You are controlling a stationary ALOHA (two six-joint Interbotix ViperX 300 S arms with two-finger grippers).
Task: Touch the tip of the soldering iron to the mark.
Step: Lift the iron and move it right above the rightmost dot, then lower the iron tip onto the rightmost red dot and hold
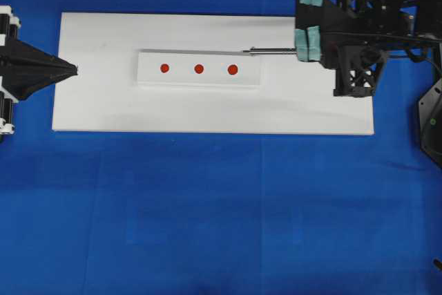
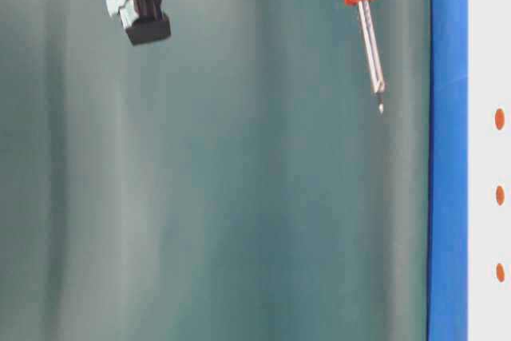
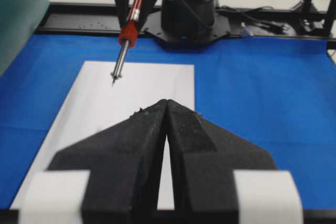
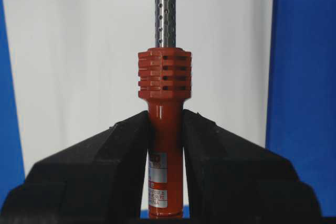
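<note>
Above the board, right gripper (image 4: 165,129) clamping soldering iron (image 4: 165,93)

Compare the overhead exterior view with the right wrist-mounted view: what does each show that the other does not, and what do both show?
Only the overhead view shows the three red dots in a row on the white block, with the mark in the centre, and the left gripper, shut at the board's left edge. Only the right wrist view shows the soldering iron close up: its ribbed orange-red collar, the label on the handle and the perforated shaft. Both show the right gripper shut on the soldering iron, the white board and the blue cloth.
</note>
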